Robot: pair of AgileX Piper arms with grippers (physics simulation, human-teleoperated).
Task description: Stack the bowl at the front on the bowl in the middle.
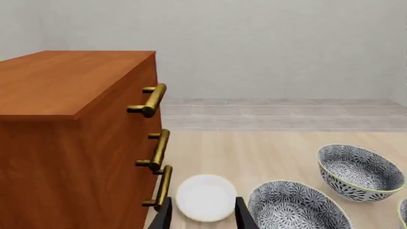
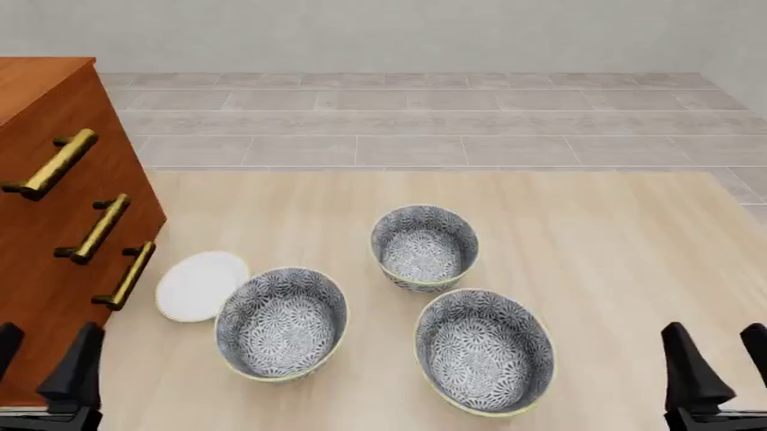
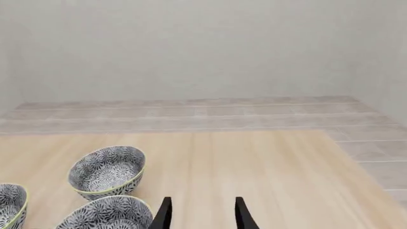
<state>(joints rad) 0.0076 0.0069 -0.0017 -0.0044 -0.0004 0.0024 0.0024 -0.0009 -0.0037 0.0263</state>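
Bowl at the front (image 2: 486, 349), blue-grey floral, green-rimmed, sits upright; left claw (image 1: 202, 214) and right claw (image 3: 201, 213) seemingly apart.

Bright, even, diffuse light; faint shadows; sharp renders.

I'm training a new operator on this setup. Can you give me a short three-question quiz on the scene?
1. How many bowls stand on the table?
2. True or false: the plate lies inside a bowl.
3. Which holds something? A: left claw. B: right claw. C: neither.

Key: 1: three. 2: false, it lies on the table beside the cabinet. 3: C, both are open and empty.
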